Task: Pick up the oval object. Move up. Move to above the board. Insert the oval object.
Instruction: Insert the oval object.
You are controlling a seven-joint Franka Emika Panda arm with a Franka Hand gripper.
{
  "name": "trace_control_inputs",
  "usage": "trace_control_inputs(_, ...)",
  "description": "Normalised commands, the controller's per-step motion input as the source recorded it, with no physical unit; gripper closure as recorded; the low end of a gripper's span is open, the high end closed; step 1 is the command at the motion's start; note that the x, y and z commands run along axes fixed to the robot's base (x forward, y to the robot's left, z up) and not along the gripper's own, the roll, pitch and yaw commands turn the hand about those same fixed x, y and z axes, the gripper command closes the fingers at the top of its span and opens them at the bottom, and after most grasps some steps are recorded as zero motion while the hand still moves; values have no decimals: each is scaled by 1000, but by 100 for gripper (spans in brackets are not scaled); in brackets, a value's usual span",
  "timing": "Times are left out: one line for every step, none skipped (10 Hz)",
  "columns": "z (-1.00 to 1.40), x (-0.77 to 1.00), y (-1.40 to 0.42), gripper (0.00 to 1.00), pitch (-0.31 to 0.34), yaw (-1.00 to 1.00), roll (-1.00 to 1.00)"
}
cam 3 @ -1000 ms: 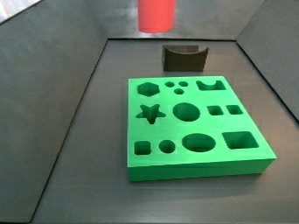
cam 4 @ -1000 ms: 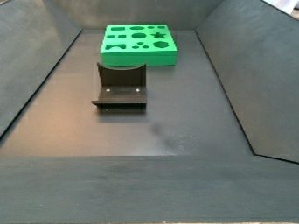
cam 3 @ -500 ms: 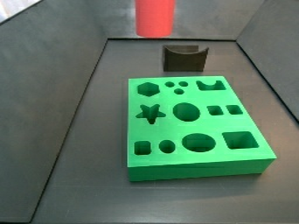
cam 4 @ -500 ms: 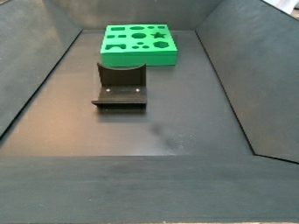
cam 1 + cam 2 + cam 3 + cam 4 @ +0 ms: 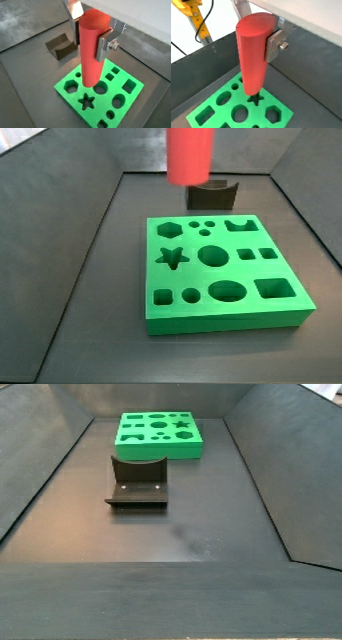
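The oval object, a smooth red peg [image 5: 91, 55], hangs upright between my gripper's [image 5: 90, 36] silver fingers [image 5: 105, 46], high above the board [image 5: 69, 88]. Both wrist views show it, with the peg [image 5: 252, 60] over the star cut-out region of the green board [image 5: 200, 118]. My gripper [image 5: 256, 42] is shut on the peg. In a side view only the peg's lower part [image 5: 189, 153] shows, above the board's [image 5: 194, 274] far edge. Another side view shows the board [image 5: 160, 451] at the far end, with peg and gripper out of view.
The dark fixture [image 5: 211, 195] stands just beyond the board; it also shows in a wrist view [image 5: 63, 46] and a side view [image 5: 138, 484]. Grey sloping walls enclose the dark floor. A black cable [image 5: 195, 20] hangs outside the bin.
The red peg has come lower and a little to the right in the side view, nearer the board's far edge. The board and fixture have not moved.
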Motion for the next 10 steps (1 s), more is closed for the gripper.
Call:
trace_control_inputs(-257, 329, -269, 100, 80, 17, 266)
trace_control_inputs(-306, 297, -280, 100, 136, 0, 371)
trace_control_inputs(-271, 303, -289, 100, 181, 0, 426)
trace_control_inputs(-223, 291, -263, 100, 216, -106, 433)
trace_control_inputs(-131, 363, -220, 100, 211, -129, 339)
trace_control_inputs(-97, 497, -229, 100, 223, -26, 313)
trace_control_inputs(-34, 551, -194, 100, 267, 0, 324)
trace_control_inputs(0, 571, -66, 100, 310, 0, 256)
trace_control_inputs(0, 554, 0, 100, 376, -17, 190)
trace_control_inputs(0, 560, -37, 100, 379, -6, 190)
